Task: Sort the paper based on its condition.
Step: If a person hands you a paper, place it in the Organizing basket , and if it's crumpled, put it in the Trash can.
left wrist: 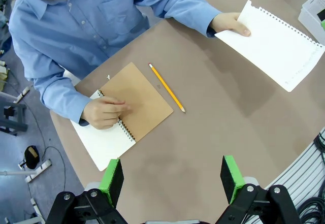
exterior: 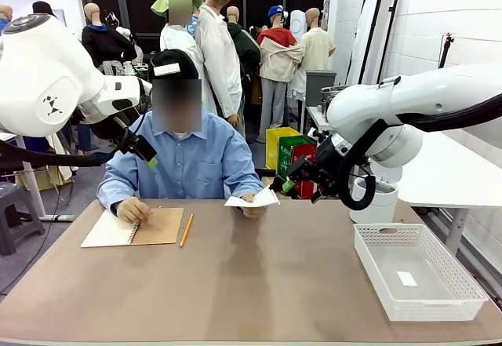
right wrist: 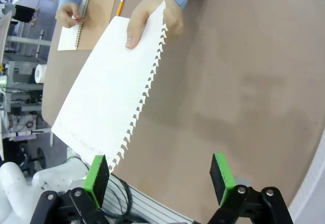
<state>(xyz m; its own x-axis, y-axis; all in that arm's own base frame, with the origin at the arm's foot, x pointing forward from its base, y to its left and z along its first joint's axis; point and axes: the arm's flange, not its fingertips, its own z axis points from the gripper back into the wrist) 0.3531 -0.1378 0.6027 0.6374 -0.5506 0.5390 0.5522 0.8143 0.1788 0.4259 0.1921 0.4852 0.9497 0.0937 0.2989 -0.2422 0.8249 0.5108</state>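
Nearest on the right of the brown desk [exterior: 259, 283] sits a white mesh basket [exterior: 418, 269], upright, with a small white scrap [exterior: 406, 278] lying flat on its floor; its far corner is clear of the right arm's cable. Toward the left, farther in, a spiral notebook [exterior: 133, 227] lies open with its tan cover folded out, and a yellow pencil [exterior: 186, 230] rests just beside the cover's right edge.

The right end effector [right wrist: 160, 176] hangs released above the desk, its green pads [right wrist: 96, 173] spread wide with nothing between them; in the front view its fingers are hard to make out against the dark clutter behind. The left end effector [left wrist: 172, 181] is likewise released, pads apart, high over the notebook side.

At the far edge the person's one hand [left wrist: 103, 113] presses on the notebook. The other hand [exterior: 252, 206] holds the paper [right wrist: 109, 89] off the desk, pinched at one corner; its torn perforated edge faces the right end effector, just short of the left pad. From the front the sheet is nearly edge-on, so its surface condition cannot be judged there.
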